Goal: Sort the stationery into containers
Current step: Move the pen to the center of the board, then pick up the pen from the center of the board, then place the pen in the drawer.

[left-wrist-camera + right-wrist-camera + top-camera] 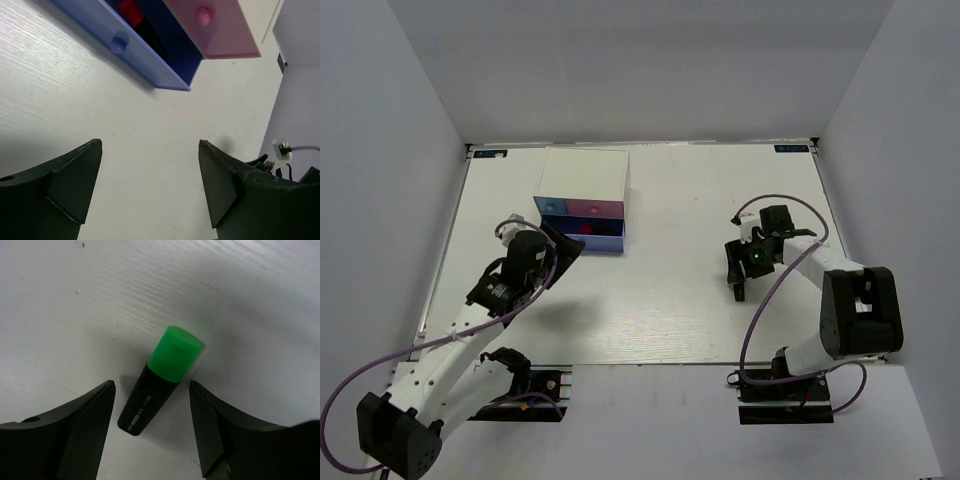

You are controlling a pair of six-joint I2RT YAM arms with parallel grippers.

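A black highlighter with a green cap (161, 384) lies flat on the white table, between the fingers of my right gripper (151, 385), which is open around it without touching it. In the top view my right gripper (735, 280) partly hides it. The cream-topped box (588, 172) stands at the back left. Its darker blue drawer (150, 55) is pulled out and holds a black highlighter with a red-pink end (132, 11). The pink drawer (222, 32) above it is shut. My left gripper (150, 170) is open and empty, just in front of the open drawer (582, 236).
The light-blue drawer front (553, 206) is beside the pink one (601, 209). White walls close in the table on three sides. A purple cable (760, 300) loops beside the right arm.
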